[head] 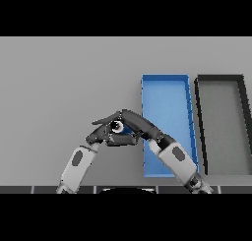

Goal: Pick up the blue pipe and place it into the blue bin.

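Grey table [59, 87] seen from above, filling the view. At about four o'clock from the centre, a blue bin [166, 78]: long, rectangular, open-topped, running lengthwise from near edge to far. Just beside it at three o'clock, a black bin [220, 78] of like shape with a grey floor, close to the blue one but apart from it.

Slightly below the centre, both hands meeting over the table, just beside the blue bin's nine-o'clock wall. Right hand [140, 124] reaching in from five o'clock, its white and grey forearm crossing over the near corner of the blue bin; dark fingers curled over and around the blue pipe [124, 129], thumb beneath. Of the pipe, only a small patch of blue showing between the fingers, plus a round pale end with a dark hole facing ten o'clock. Pipe therefore held at the right hand, outside the bin, beside its left wall. Whether raised off the table or resting on it: cannot tell.

Left hand [100, 134] coming in from seven o'clock, fingers fairly straight and pressed together, tips pointing toward two o'clock and reaching the right hand's fingers near the pipe's end. Whether touching the pipe itself: cannot tell, since the dark fingers overlap there.
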